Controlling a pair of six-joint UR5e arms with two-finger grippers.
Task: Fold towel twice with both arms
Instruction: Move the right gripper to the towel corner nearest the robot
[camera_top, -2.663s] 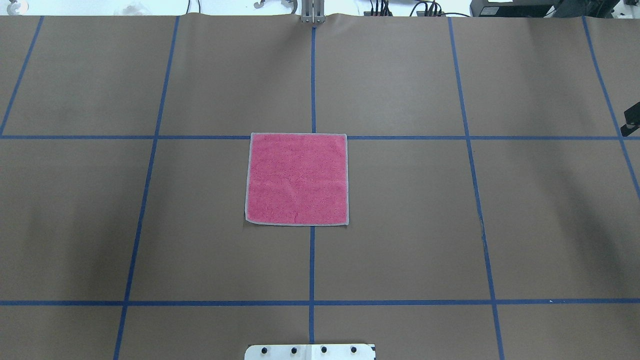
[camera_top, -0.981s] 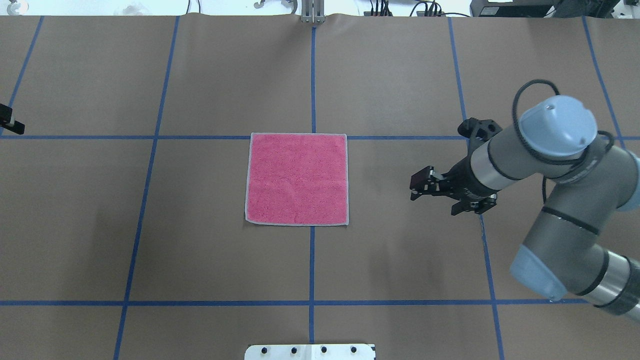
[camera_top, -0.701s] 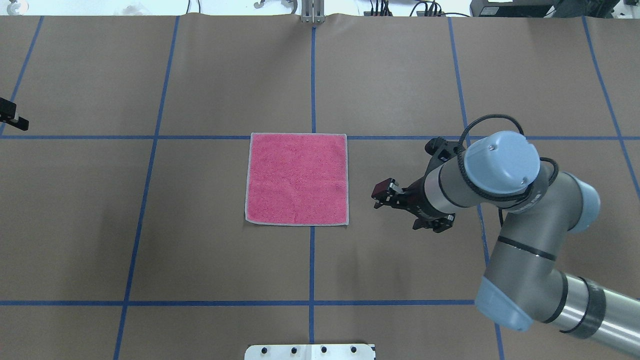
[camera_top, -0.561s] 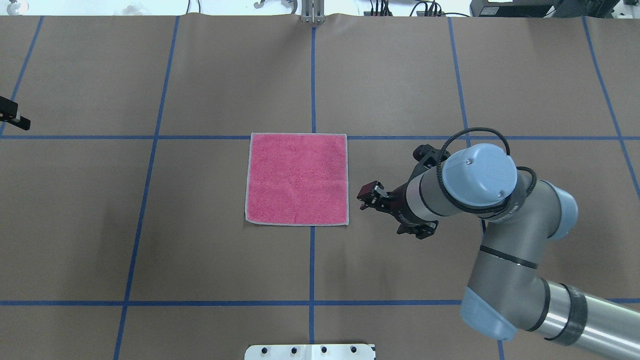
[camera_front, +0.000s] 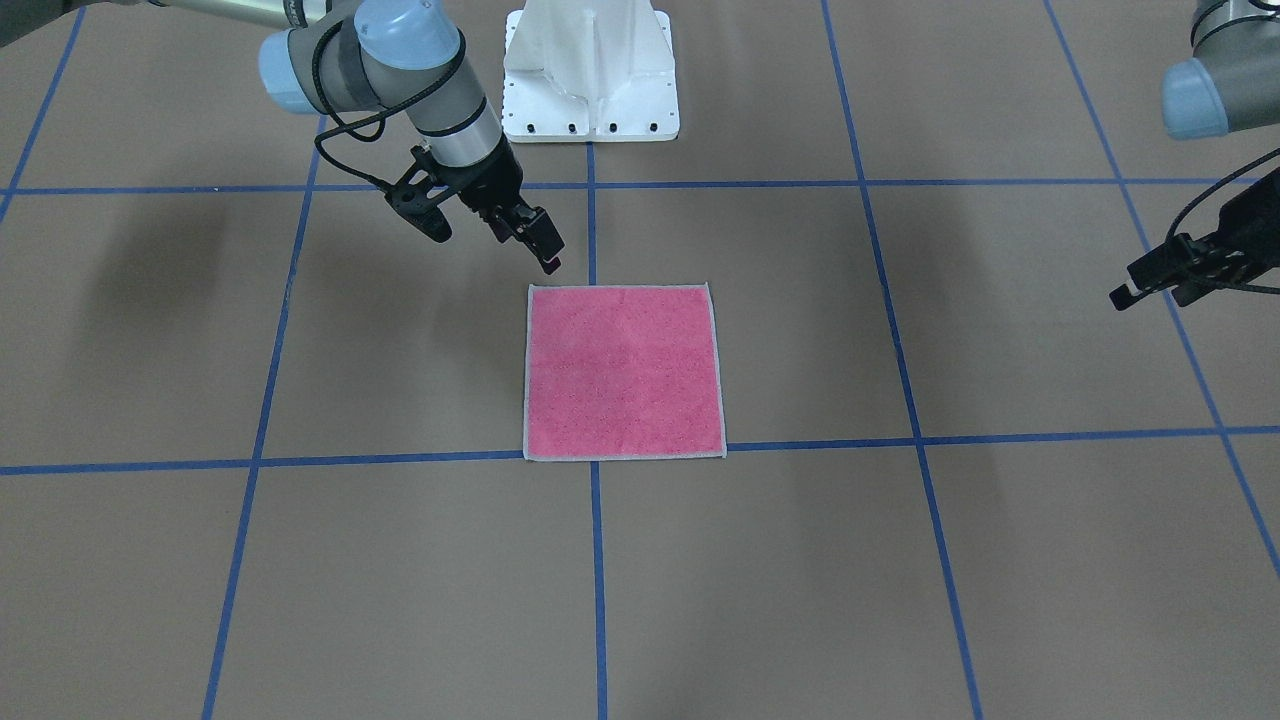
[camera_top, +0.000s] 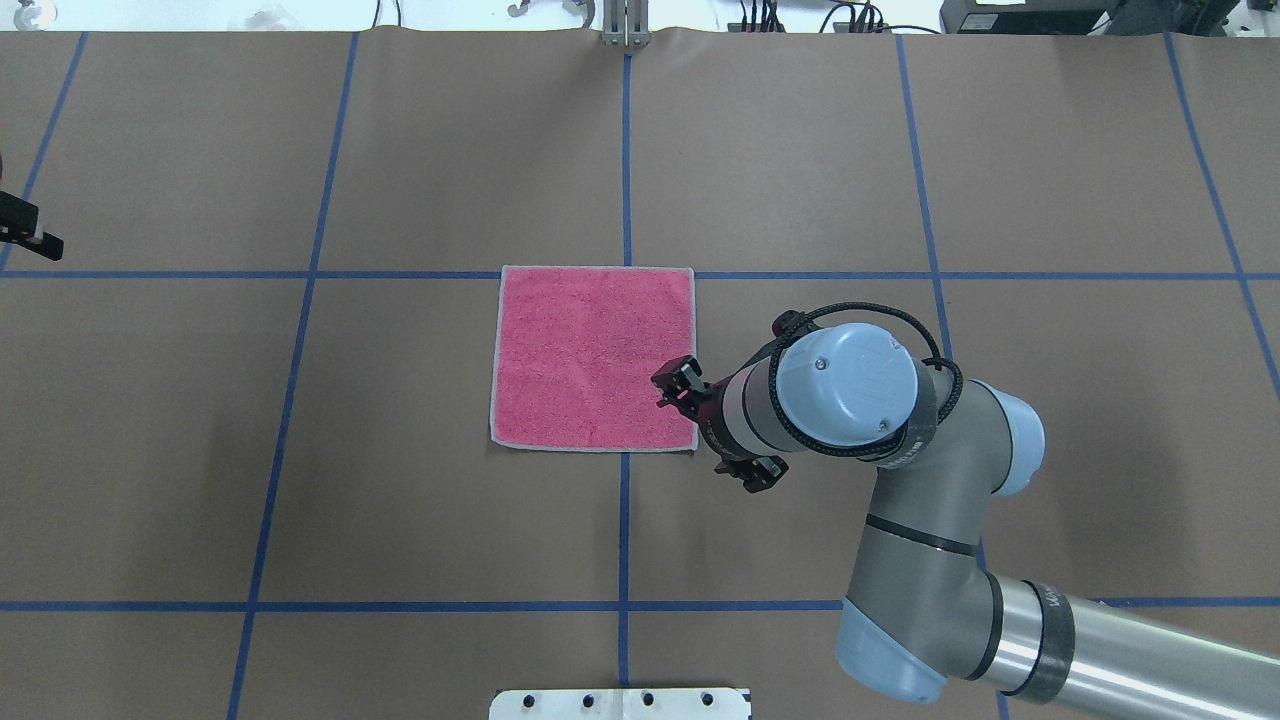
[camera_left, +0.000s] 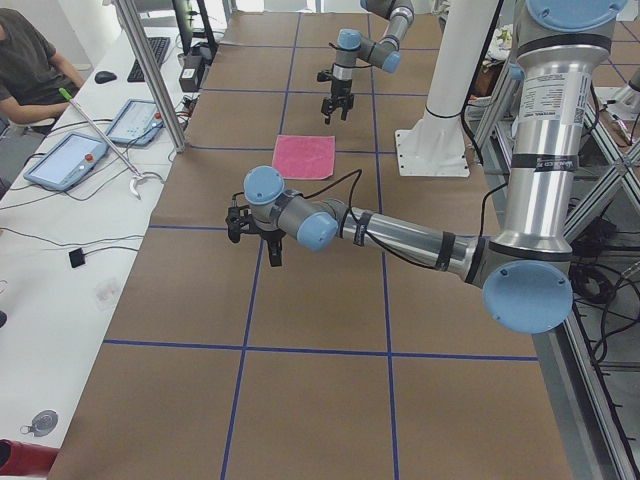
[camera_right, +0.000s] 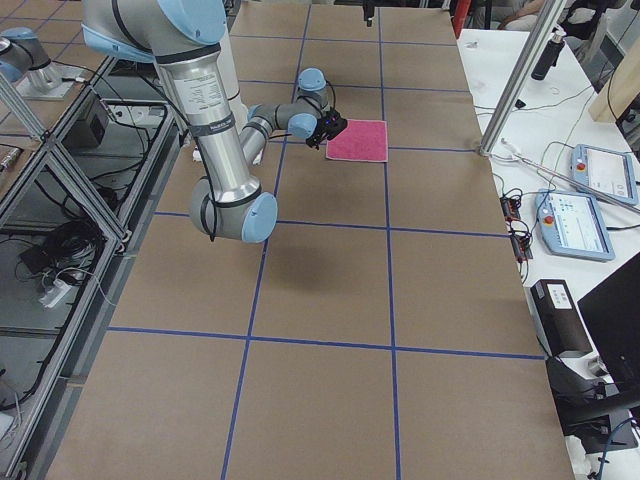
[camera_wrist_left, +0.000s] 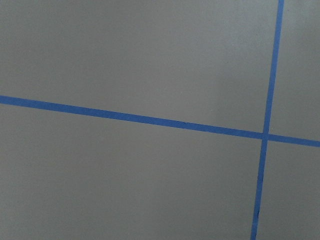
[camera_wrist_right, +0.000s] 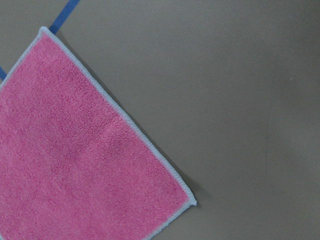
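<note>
Pink square terry towel (camera_top: 593, 358) lies flat mid-table on brown paper (camera_top: 800, 150). Black left gripper (camera_front: 1128, 287), mostly cut off overhead, sits well apart, its jaws fully open. Black right gripper (camera_top: 670, 385), jaws fully open, hovers at the towel's near right corner.

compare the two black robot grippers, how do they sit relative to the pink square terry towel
The right gripper hovers above the towel's near right corner; the left gripper hangs far from it over bare table. The overhead view shows most of the right arm, only the left's tip. Neither holds it.
</note>
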